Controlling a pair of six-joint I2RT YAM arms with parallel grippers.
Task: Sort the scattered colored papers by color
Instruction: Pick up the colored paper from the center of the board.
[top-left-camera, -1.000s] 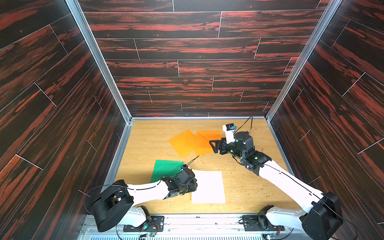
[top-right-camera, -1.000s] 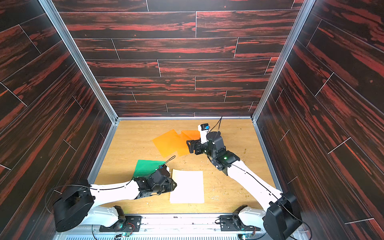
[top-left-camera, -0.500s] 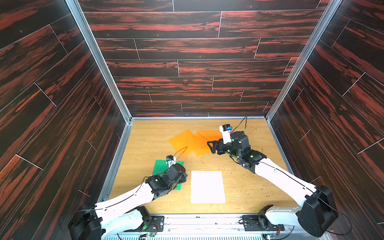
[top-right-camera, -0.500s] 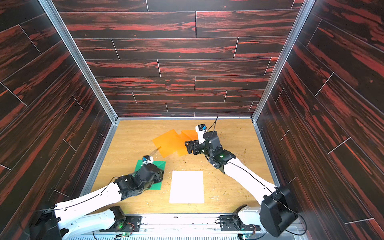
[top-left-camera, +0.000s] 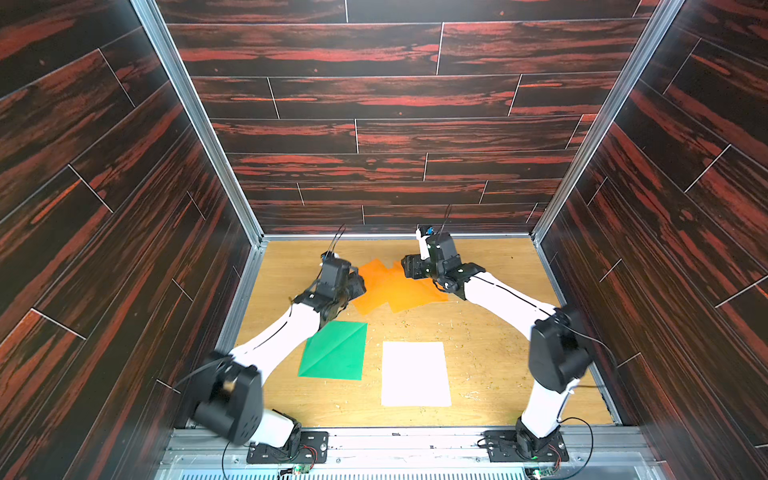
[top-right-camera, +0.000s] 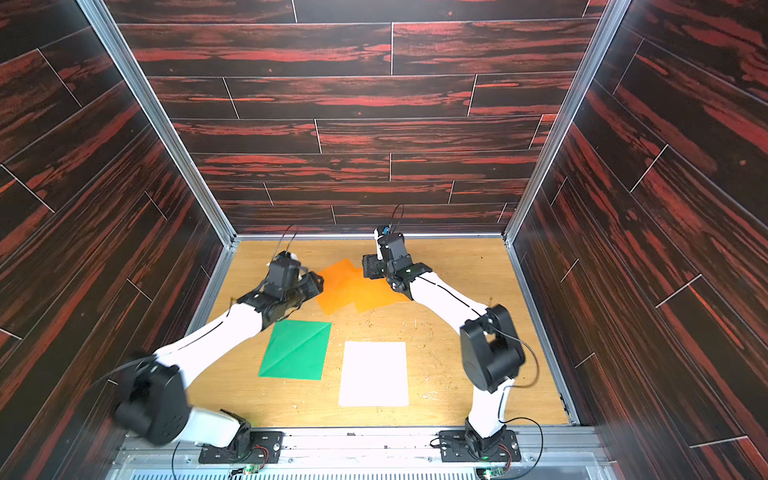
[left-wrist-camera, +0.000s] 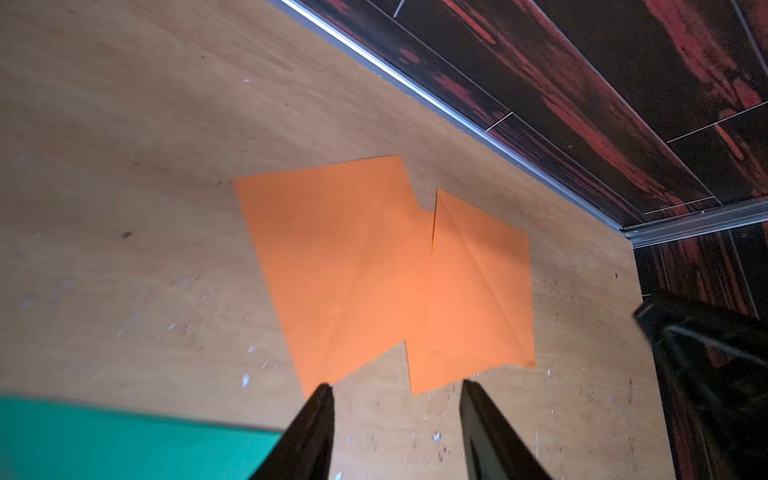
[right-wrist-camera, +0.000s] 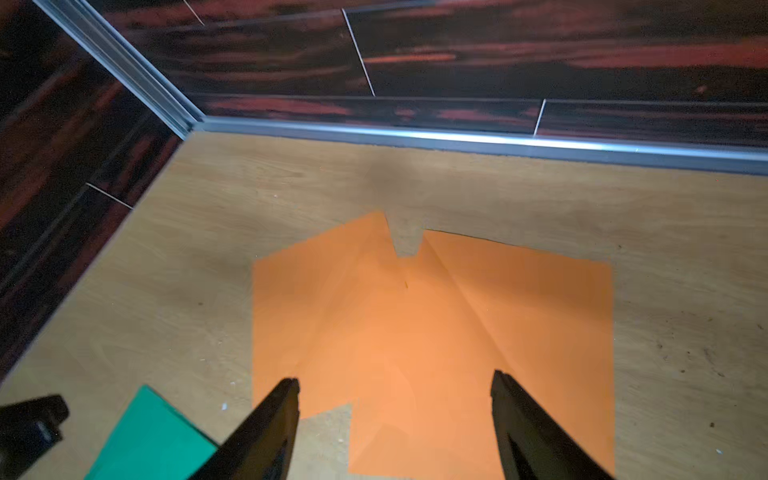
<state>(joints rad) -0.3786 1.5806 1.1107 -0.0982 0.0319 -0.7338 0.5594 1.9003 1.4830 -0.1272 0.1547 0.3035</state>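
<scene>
- The wooden table (top-left-camera: 490, 332) carries all the sheets, inside dark panelled walls.
- Two orange papers (top-left-camera: 395, 291) overlap at the far middle, between the two grippers. One has a diagonal crease.
- The white paper (top-left-camera: 415, 374) lies flat near the front edge, well apart from both grippers.
- The green paper (top-left-camera: 336, 353), creased diagonally, lies just beside the white one, partly under the left forearm.
- The right gripper (right-wrist-camera: 395, 378) is above the orange papers' right side with its jaws spread wide and nothing between them. It does not touch the paper.
- The left gripper (left-wrist-camera: 397, 386) is at the orange papers' left side, its jaws parted and empty, with the sheets' near corners just ahead of its fingertips (left-wrist-camera: 324, 395).
</scene>
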